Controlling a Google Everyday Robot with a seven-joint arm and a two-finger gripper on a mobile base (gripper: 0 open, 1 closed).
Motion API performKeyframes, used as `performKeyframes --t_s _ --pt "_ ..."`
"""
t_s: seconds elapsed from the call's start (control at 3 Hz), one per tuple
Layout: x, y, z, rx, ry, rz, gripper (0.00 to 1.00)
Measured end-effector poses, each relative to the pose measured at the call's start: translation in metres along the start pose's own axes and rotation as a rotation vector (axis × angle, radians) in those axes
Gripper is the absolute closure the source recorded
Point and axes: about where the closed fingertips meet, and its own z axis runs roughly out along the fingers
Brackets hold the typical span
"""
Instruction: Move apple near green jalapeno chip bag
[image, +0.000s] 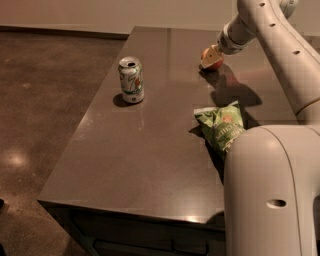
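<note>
While the arm (280, 45) stretches over the far right of the counter (145, 155), its tool (210, 56) is closing around the apple (216, 63) way back there. Nearer us, the green jalapeno chip bag (222, 127) lies crumpled, well apart from the apple, and a soda can (131, 80) stands upright off to the left.

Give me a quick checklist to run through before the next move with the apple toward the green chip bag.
1. Position: end effector at the apple, far side of the table: ok.
2. Hold on the apple secure: cannot tell.
3. Target: green jalapeno chip bag in view, lying on the table: ok.
4. Nothing stands between apple and bag: ok.
5. Upright soda can well left of the path: ok.
</note>
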Motion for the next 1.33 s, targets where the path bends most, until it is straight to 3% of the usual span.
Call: performKeyframes --t_s 0.33,0.67,1.0,1.33 --pt "-0.002 0.001 -0.004 -0.011 -0.001 -0.016 0.57" --pt "-0.003 0.004 -0.02 -0.035 -0.014 -0.045 0.89" --pt "0.002 0.006 -0.049 -0.054 -0.026 -0.089 1.0" --pt "0.017 0.012 -0.078 -0.081 -0.029 -0.121 1.0"
